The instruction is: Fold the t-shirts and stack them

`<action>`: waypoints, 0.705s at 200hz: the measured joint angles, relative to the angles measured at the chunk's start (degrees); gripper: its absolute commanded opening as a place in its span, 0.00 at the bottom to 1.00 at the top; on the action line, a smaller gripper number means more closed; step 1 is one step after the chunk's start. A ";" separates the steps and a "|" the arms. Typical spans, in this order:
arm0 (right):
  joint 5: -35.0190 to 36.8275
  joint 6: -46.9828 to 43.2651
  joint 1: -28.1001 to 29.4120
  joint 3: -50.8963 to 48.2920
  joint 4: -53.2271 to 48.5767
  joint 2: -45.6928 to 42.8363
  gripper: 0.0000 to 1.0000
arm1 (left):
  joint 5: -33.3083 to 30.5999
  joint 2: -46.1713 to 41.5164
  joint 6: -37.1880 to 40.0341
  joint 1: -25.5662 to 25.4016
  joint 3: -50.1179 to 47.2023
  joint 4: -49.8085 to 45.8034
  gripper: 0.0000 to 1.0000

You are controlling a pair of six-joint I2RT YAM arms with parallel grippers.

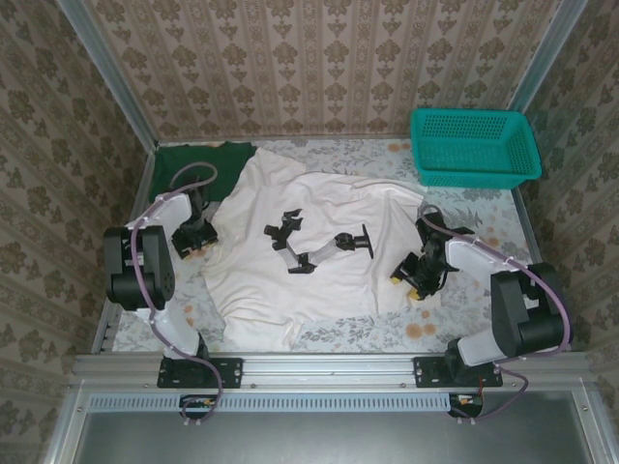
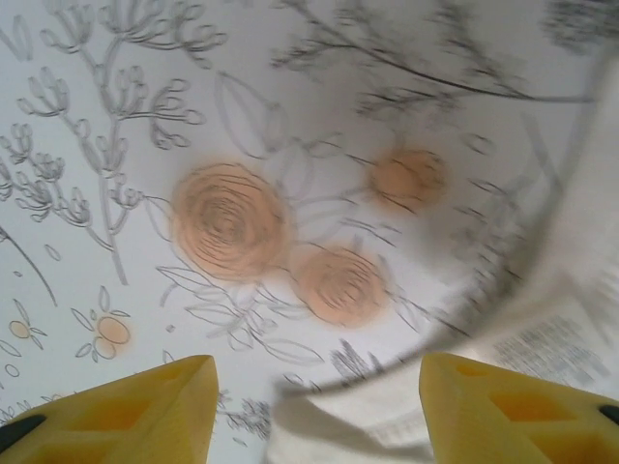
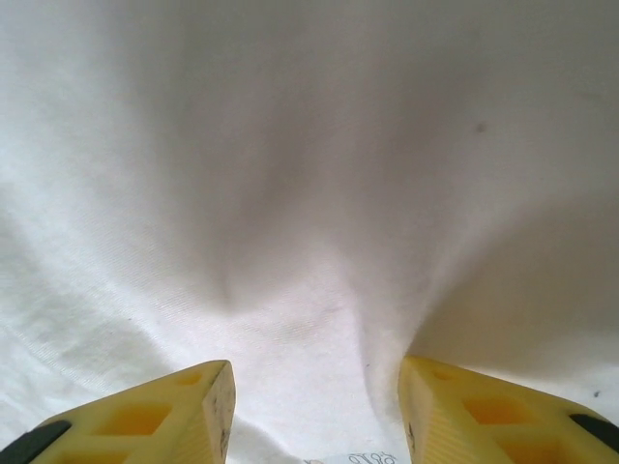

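An off-white t-shirt (image 1: 319, 290) with dark prints lies spread across the middle of the table. Behind it at the back left, a dark green t-shirt (image 1: 208, 159) is partly covered by it. My left gripper (image 1: 193, 238) sits low at the white shirt's left edge. In the left wrist view that gripper (image 2: 317, 382) is open, and the shirt's hem (image 2: 358, 425) reaches in between its yellow fingers (image 2: 126, 411). My right gripper (image 1: 414, 275) rests on the shirt's right edge. It is open (image 3: 314, 372) over a raised fold of white cloth (image 3: 309, 145).
A teal mesh basket (image 1: 472, 145) stands at the back right. The floral tablecloth (image 1: 387, 333) covers the table, bare in front of the shirt. Patterned walls and metal posts enclose the table on three sides.
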 measured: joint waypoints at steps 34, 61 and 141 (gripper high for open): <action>6.36 -1.29 -0.37 4.74 -3.63 -0.79 0.57 | 2.25 -4.61 2.38 -7.52 0.07 -0.04 0.66; 11.17 -3.98 -5.75 9.51 -5.60 -1.36 0.55 | 4.61 -6.56 2.34 -13.33 -3.04 1.36 0.65; 14.71 -7.74 -10.51 5.29 -7.80 -0.50 0.40 | 7.61 -7.08 -3.41 -10.51 -16.09 2.43 0.49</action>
